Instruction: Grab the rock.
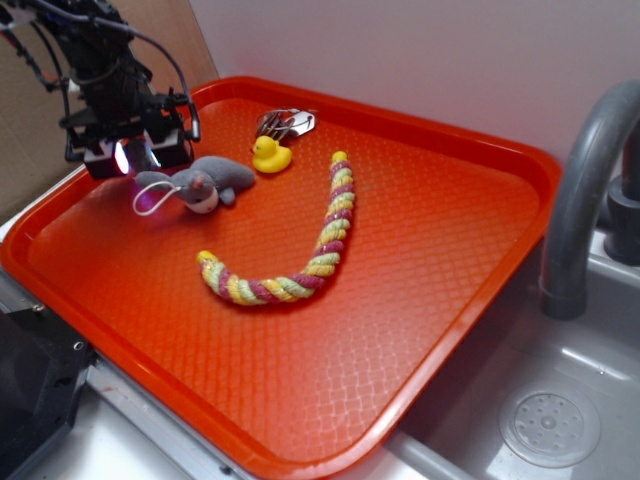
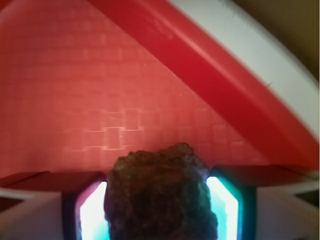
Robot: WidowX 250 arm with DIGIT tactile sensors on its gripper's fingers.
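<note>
The rock [image 2: 160, 192], a rough, lumpy dark brown-grey chunk, fills the gap between my gripper's two glowing pads in the wrist view and touches both. My gripper [image 2: 159, 175] is shut on it above the red tray [image 2: 100, 75], close to the tray's raised rim [image 2: 225, 85]. In the exterior view my gripper [image 1: 135, 158] hangs over the tray's back left corner, just left of the grey plush animal [image 1: 200, 183]. The rock itself shows there between the fingers.
On the red tray [image 1: 430, 300] lie a yellow rubber duck [image 1: 270, 155], a shiny metal clip [image 1: 285, 123] behind it, and a curved yellow-and-pink rope [image 1: 310, 250]. A grey faucet [image 1: 585, 180] and a sink drain [image 1: 550, 425] are to the right.
</note>
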